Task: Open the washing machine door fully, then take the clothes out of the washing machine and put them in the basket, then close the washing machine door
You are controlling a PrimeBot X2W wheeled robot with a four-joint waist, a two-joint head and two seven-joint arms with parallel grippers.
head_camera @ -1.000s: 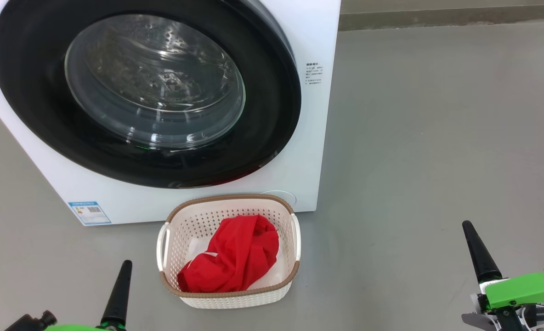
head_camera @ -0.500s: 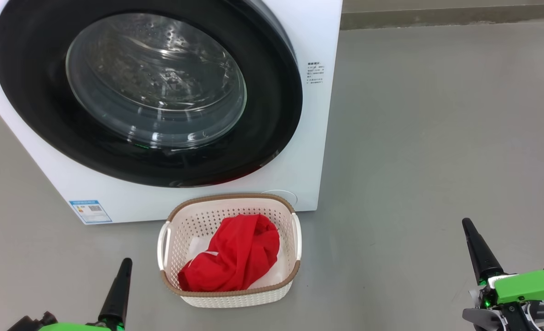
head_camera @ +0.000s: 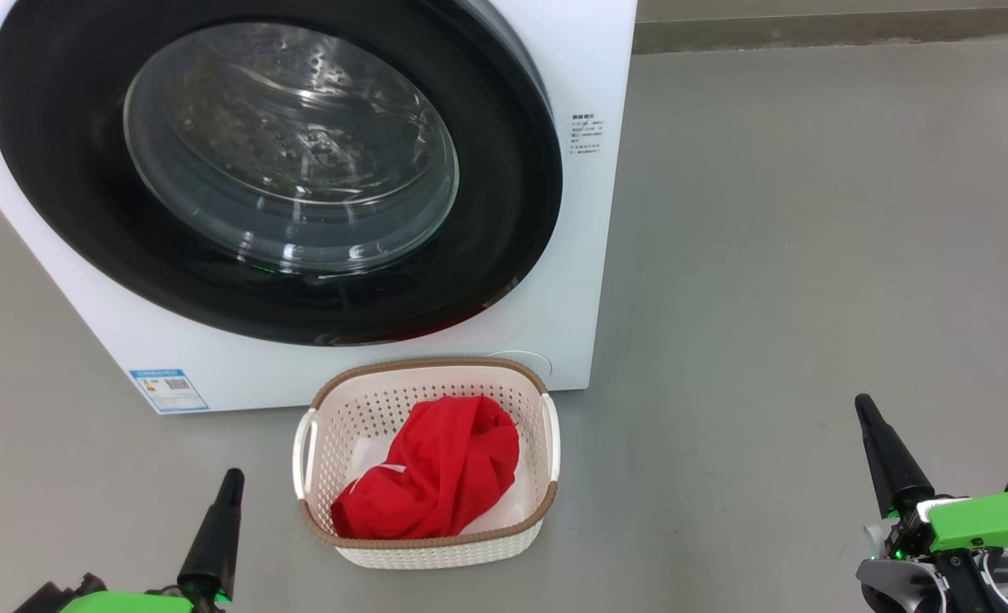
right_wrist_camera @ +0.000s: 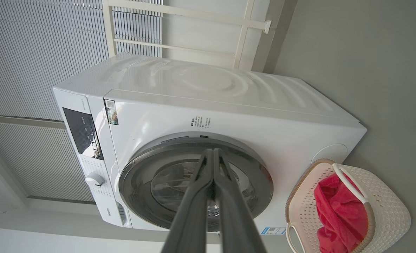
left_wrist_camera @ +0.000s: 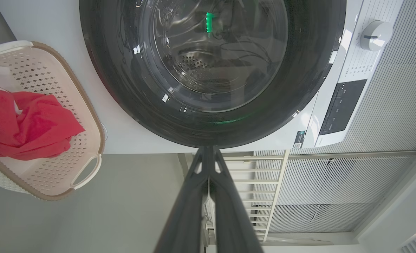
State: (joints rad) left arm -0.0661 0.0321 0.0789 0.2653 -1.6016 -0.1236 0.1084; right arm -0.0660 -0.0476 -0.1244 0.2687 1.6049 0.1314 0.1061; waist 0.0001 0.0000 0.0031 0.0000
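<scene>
1. Left gripper [head_camera: 230, 489]: fingers pressed together, nothing held. It sits low at the left over the floor [head_camera: 810, 255], with the basket [head_camera: 427, 368] near on its right, not touching.
2. Washing machine door [head_camera: 504, 170]: shut flat against the washing machine [head_camera: 585, 68], ahead of both grippers, touched by neither.
3. Basket: on the floor just in front of the machine, between the grippers and nearer the left one. Red clothes [head_camera: 436, 477] are heaped inside.
4. Right gripper [head_camera: 868, 417]: fingers together, empty, well apart from the basket.

Head downward; wrists sideways (basket [head_camera: 436, 555] in all).
</scene>
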